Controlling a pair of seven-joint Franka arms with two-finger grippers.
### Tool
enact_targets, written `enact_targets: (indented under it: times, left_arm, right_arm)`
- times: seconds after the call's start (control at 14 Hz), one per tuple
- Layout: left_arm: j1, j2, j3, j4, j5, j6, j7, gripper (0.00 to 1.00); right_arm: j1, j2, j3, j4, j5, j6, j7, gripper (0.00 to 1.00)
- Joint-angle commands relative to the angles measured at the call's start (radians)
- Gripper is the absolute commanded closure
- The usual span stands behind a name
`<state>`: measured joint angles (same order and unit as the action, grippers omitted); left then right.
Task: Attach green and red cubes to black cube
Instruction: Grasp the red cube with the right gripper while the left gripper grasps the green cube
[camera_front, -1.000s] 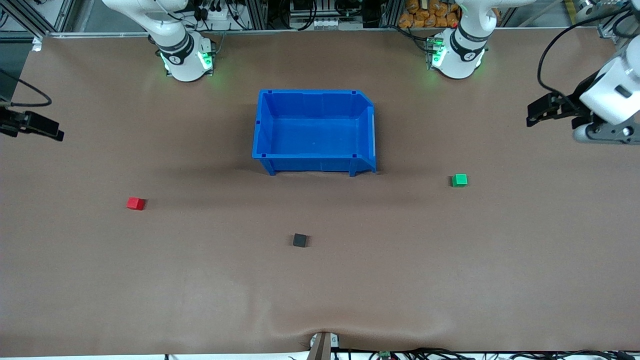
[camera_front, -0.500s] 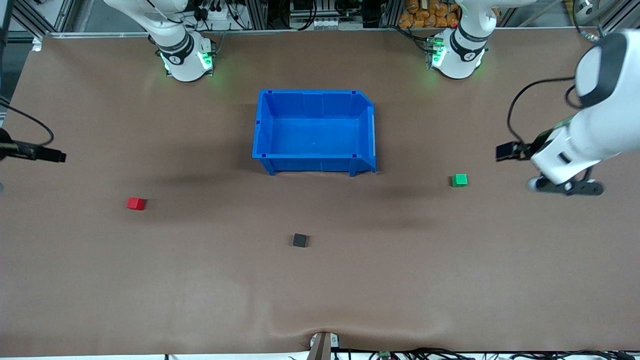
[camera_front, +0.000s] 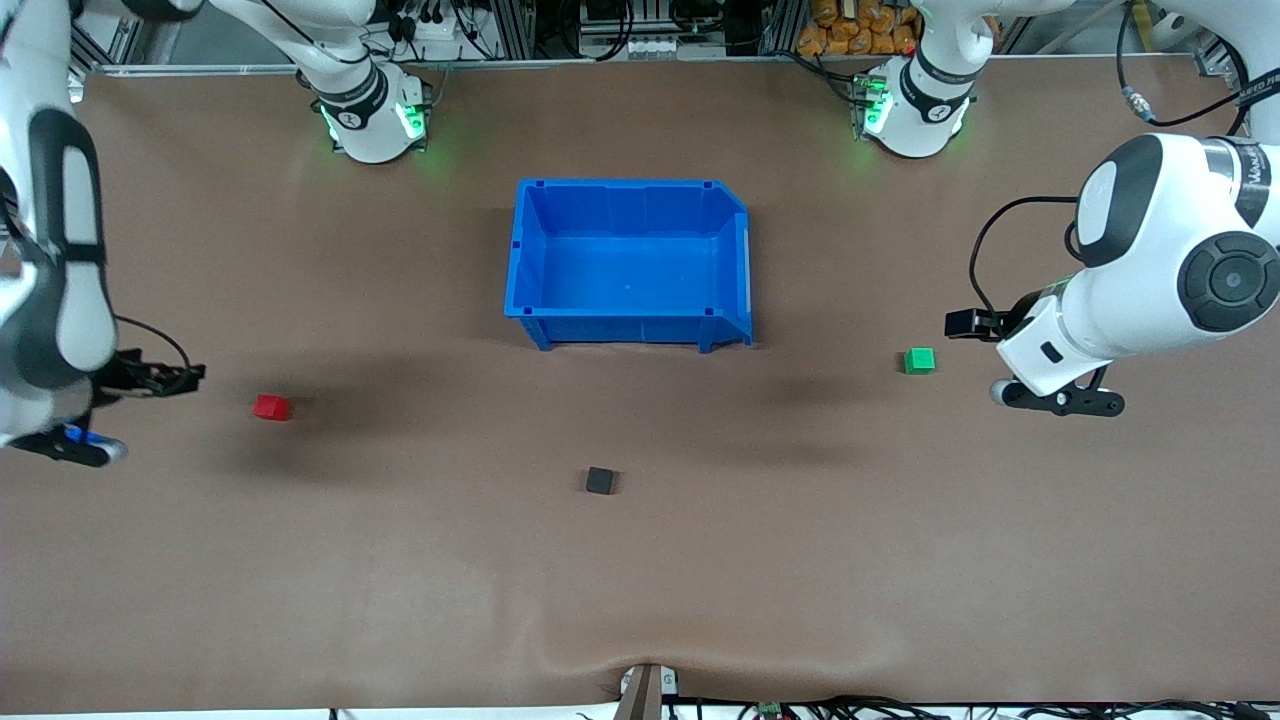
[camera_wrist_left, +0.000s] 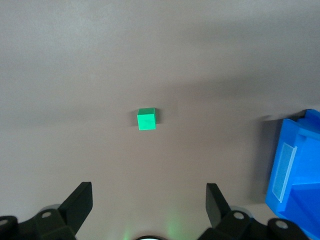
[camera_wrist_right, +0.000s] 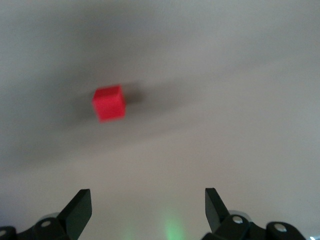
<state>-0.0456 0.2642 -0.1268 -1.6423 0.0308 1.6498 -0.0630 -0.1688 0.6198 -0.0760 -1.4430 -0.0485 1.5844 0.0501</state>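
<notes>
1. Front view shows the brown table (camera_front: 400, 560) bearing everything, with the blue bin (camera_front: 628, 262) standing open-topped at its middle, between the two arm bases; the bin serves as the landmark for all that follows.
2. Over the table toward the left arm's end from the bin hangs the left gripper (camera_wrist_left: 147, 202), its fingers (camera_wrist_left: 80, 200) spread wide and holding nothing.
3. Over the table toward the right arm's end from the bin hangs the right gripper (camera_wrist_right: 147, 205), its fingers (camera_wrist_right: 79, 206) likewise spread wide and holding nothing.
4. Lying on the table, the green cube (camera_front: 919, 360) is nearer to the front camera than the bin and toward the left arm's end.
5. Lying on the table, the red cube (camera_front: 270, 406) is nearer to the camera than the bin and toward the right arm's end.
6. Nearest the camera, in front of the bin's middle, the black cube (camera_front: 599, 480) sits well apart from both other cubes.
</notes>
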Motion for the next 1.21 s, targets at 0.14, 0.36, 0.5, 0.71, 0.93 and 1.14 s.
enact_targets:
  times: [0.14,0.36,0.5,0.71,0.93,1.14]
  left_arm:
    - [0.047,-0.011,-0.004,-0.170,0.011,0.177,-0.011,0.00]
    - [0.047,-0.016,-0.004,-0.342,0.006,0.370,-0.012,0.00]
    - [0.047,-0.019,-0.004,-0.456,0.006,0.543,-0.012,0.00]
    - [0.049,-0.016,-0.002,-0.594,0.006,0.752,-0.012,0.00]
    - [0.069,0.013,-0.004,-0.666,0.006,0.902,-0.012,0.00]
    - [0.070,0.067,-0.002,-0.672,0.006,0.969,-0.014,0.00]
  right_arm:
    - [0.000,0.086,0.019,-0.045,0.019,0.165,0.005,0.00]
    - [0.024,0.123,0.021,-0.048,0.022,0.213,0.000,0.00]
    - [0.035,0.130,0.022,-0.048,0.033,0.219,-0.001,0.00]
    - [0.038,0.169,0.022,-0.050,0.033,0.265,-0.004,0.17]
    - [0.040,0.176,0.022,-0.050,0.035,0.255,0.011,1.00]
    - [0.055,0.164,0.022,-0.019,0.184,0.206,0.130,1.00]
